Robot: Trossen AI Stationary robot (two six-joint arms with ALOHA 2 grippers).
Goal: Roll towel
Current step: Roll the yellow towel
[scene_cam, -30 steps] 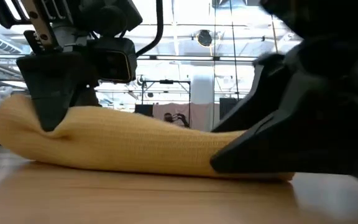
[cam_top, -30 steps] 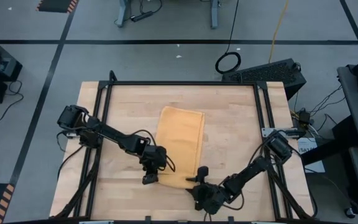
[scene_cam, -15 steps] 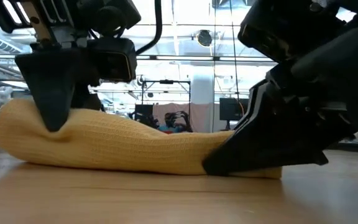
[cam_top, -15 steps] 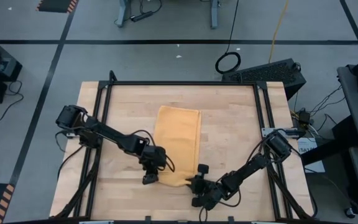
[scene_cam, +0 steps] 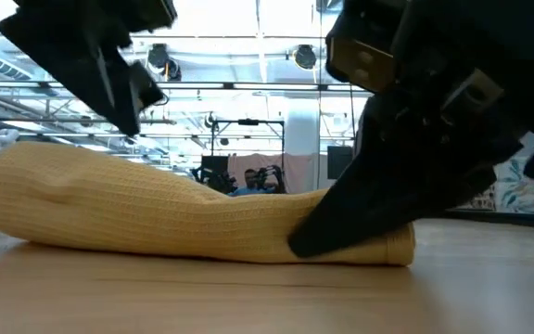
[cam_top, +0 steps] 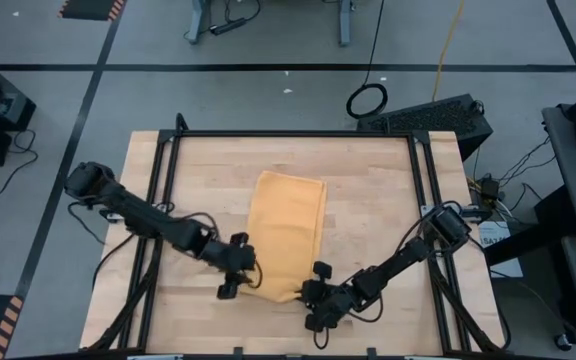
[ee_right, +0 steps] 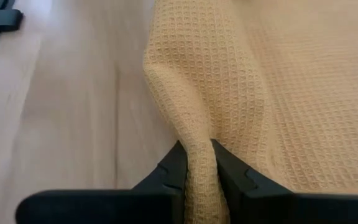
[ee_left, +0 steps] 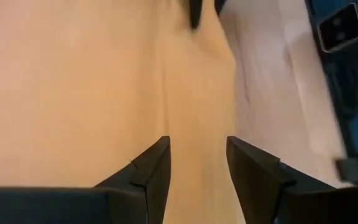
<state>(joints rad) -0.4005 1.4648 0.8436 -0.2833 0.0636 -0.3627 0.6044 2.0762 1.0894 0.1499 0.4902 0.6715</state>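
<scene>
Wooden tabletop (cam_top: 368,220) carries the mustard towel (cam_top: 288,225), its near end rolled up. Right gripper (cam_top: 311,293) pinches a fold of that roll's corner. Left gripper (cam_top: 236,283), fingers spread, hangs just above the roll's other end, clear of the cloth.

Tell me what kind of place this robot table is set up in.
Most likely a robotics lab or workshop. The wooden table stands on a grey floor marked with black tape lines, cables trail across it, and the low view shows a large hall with monitors behind.
</scene>
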